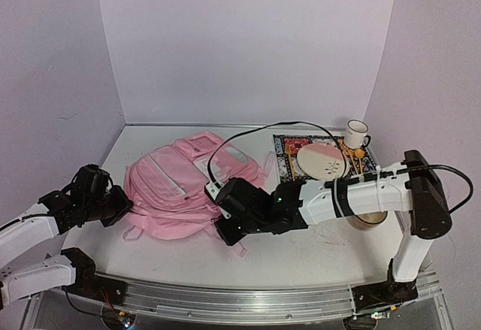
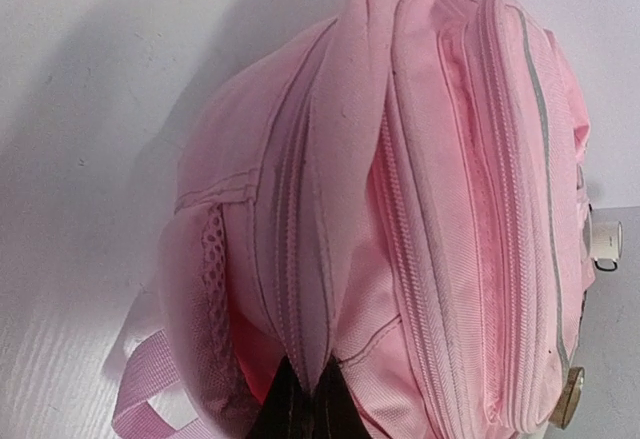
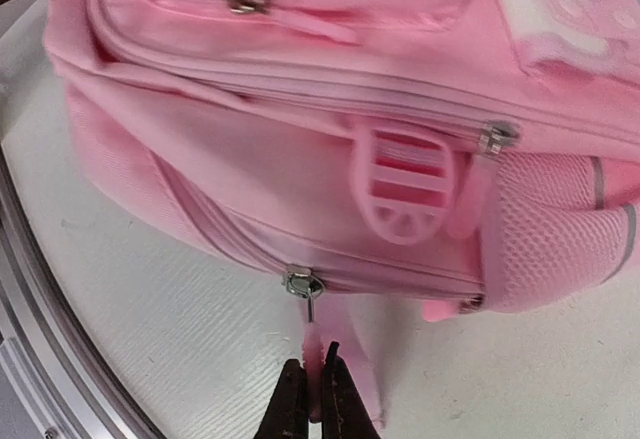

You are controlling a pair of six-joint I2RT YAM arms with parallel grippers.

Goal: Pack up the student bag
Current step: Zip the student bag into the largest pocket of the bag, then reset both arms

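The student bag [image 1: 176,183] lies between them: left end effector [image 2: 305,407] clenched on its fabric fold, right end effector [image 3: 312,401] pinching its zipper tab [image 3: 325,341].

On table [image 1: 316,253]: student bag [image 1: 176,181] left; plate [image 1: 322,162] on mat [image 1: 285,148] right, mug [image 1: 356,132] behind.

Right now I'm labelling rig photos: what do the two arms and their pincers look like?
Both the left arm and right arm have white tubular links with chunky black joints. A thin black cable loops from the right arm. The left pincer and right pincer have slim dark tapered fingers.
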